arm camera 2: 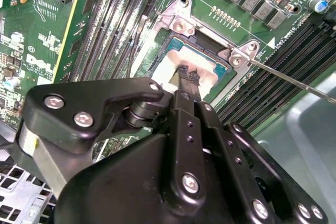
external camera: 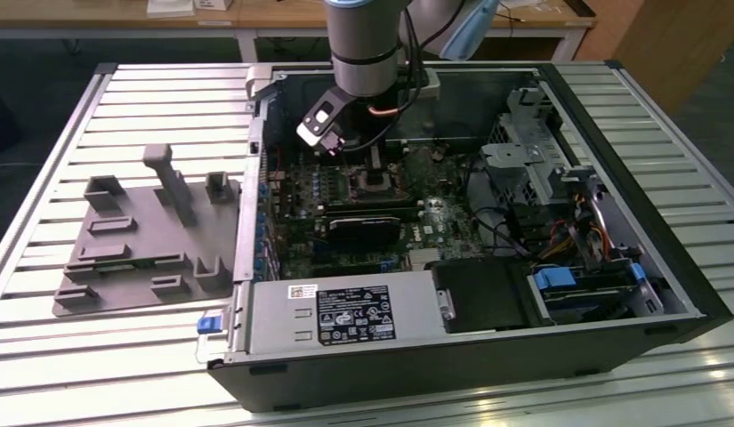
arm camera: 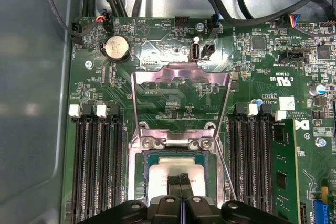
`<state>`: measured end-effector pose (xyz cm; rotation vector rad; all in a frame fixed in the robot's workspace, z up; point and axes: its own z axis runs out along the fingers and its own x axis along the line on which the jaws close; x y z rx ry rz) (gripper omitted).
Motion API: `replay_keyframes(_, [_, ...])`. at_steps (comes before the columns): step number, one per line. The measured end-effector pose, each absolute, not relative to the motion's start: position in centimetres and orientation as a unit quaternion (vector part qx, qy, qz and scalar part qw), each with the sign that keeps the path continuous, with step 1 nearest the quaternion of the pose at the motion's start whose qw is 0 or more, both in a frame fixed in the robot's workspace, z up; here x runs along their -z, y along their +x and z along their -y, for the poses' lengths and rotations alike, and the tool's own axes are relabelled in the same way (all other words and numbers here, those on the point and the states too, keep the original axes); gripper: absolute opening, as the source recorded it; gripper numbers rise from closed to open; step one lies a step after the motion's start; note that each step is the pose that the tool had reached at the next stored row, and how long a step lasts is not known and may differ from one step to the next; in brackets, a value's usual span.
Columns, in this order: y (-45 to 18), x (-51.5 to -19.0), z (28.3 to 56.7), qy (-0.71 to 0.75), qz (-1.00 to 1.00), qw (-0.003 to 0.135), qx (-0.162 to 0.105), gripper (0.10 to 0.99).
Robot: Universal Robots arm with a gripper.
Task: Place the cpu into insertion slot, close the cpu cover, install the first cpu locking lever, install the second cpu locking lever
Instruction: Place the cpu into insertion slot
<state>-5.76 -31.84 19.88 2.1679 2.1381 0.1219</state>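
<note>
You've got one cpu [arm camera: 170, 170], and it's sitting flat in the one insertion slot [arm camera: 143, 177], silver top up. The gripper [arm camera: 181, 178] has its two fingers pressed together, tips right at the chip's top face, pinching nothing. There's one cpu cover [arm camera: 181, 73], flipped up and back off the socket, with green board showing through its window. Look at the second wrist view for two thin rods: one locking lever [arm camera 2: 294, 81] angles out across the memory slots, and a second thin rod [arm camera 2: 137, 40] lies on the opposite side. Room is tight for you here, with a bank of memory slots [arm camera: 100, 166] hugging each side of the socket and the raised cover standing just beyond it. The first wrist view gives you the coin cell [arm camera: 116, 48] and the cables past the board edge. The exterior view gives you the whole open computer case [external camera: 462, 374] and one grey fixture tray [external camera: 129, 258] beside it on the slatted table [external camera: 58, 133].
</note>
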Motion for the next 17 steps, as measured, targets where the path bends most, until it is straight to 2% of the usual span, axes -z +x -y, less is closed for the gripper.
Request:
replay_keyframes(10, [-5.7, -19.8, 31.8, 0.711, -0.701, 0.047, -0.041, 0.102])
replay_keyframes(17, [-5.8, -20.9, 31.8, 0.711, -0.701, 0.047, -0.040, 0.102])
